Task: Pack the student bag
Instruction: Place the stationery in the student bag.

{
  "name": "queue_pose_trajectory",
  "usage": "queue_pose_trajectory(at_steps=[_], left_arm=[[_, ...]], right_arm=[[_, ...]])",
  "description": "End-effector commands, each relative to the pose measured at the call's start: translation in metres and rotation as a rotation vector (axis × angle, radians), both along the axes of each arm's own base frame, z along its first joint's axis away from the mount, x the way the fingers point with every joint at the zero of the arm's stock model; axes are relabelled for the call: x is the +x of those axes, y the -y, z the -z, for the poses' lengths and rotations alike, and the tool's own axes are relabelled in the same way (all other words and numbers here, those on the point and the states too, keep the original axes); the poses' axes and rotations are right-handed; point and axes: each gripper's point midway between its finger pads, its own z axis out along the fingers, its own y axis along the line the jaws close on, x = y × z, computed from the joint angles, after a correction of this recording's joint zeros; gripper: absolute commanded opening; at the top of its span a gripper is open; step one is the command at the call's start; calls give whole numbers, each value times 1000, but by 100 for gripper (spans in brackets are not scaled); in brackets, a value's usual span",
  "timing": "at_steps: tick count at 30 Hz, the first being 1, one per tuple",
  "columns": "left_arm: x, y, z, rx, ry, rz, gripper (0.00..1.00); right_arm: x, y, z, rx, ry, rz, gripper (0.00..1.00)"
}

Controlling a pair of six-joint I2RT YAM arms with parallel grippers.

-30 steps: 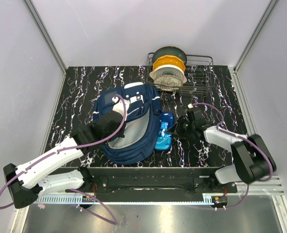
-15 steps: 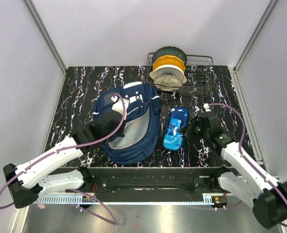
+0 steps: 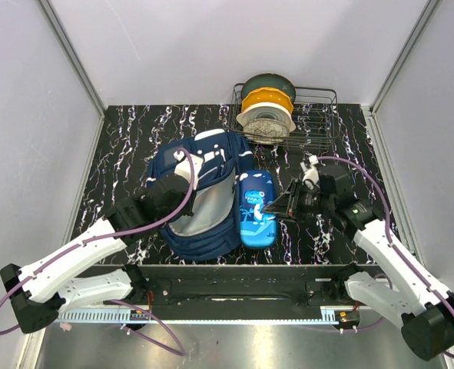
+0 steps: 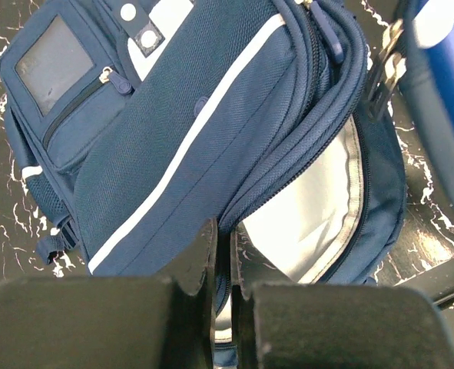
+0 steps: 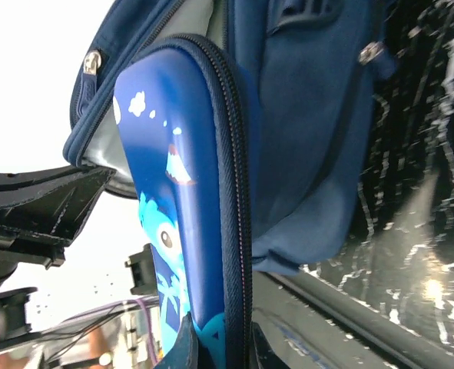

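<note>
student bag (image 3: 215, 165): navy, white stripe, pale grey lining, lying mid-counter (image 3: 119, 146), mouth gaping rightward | pencil case (image 3: 256, 209): bright blue, touching the bag's open side, apparently lined up for entry | left pincer (image 4: 223, 234): pinching the bag's zip edge, seemingly to hold it open | right pincer (image 3: 279, 206): pinching the case's edge

White arms (image 3: 65, 265), black joints (image 3: 428, 330), purple cables (image 3: 193, 178)

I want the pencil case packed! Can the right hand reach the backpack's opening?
Probably yes. The left hand holds the backpack edge, its grey-lined opening gapes, and the right hand has the pencil case right beside it.
</note>
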Motion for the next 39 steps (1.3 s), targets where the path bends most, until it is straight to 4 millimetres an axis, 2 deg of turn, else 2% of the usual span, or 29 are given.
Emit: queue_pose_trajectory(at_steps=[1, 3, 4, 7, 10, 12, 13, 14, 17, 18, 19, 22, 24, 30, 34, 37, 38, 39], left_arm=[[12, 21, -61, -151, 119, 32, 0], [13, 25, -65, -158, 123, 44, 0], [13, 29, -63, -156, 113, 56, 0], [12, 35, -70, -175, 109, 75, 0], [8, 37, -79, -210, 114, 82, 0], [4, 38, -83, -232, 114, 93, 0], [1, 42, -85, -246, 110, 111, 0], [-1, 42, -86, -254, 104, 117, 0], [-10, 47, -87, -285, 85, 141, 0], [-12, 49, -87, -293, 77, 147, 0], [-14, 51, -87, -298, 69, 150, 0], [-17, 54, -88, -325, 55, 143, 0], [-18, 55, -91, -349, 45, 132, 0], [-25, 62, -91, -375, 22, 145, 0], [-27, 63, -88, -361, 12, 144, 0], [-21, 55, -88, -354, 27, 86, 0], [-20, 53, -87, -353, 29, 71, 1], [-16, 47, -88, -347, 44, 36, 17]], right_arm=[[-13, -41, -34, 192, -3, -194, 0], [-14, -55, -29, 175, -22, -231, 0], [-17, -70, -21, 143, -50, -264, 0], [-5, -86, -3, 74, -77, -247, 0], [16, -96, 8, 71, -80, -173, 0], [33, -107, -1, 141, -62, -122, 0], [40, -113, 5, 137, -90, -111, 0], [50, -119, 2, 145, -68, -97, 0], [78, -136, 9, 127, -99, -50, 0], [89, -144, 0, 161, -76, -39, 0], [96, -150, 13, 157, -103, -24, 0], [119, -164, 26, 139, -104, 55, 0], [127, -171, 31, 124, -94, 65, 0], [133, -191, 38, 69, -36, 24, 3], [139, -196, 39, 31, 12, -21, 15], [142, -195, 35, 0, 65, -42, 33], [138, -191, 40, -25, 56, -50, 42], [135, -187, 36, -32, 74, -60, 48]])
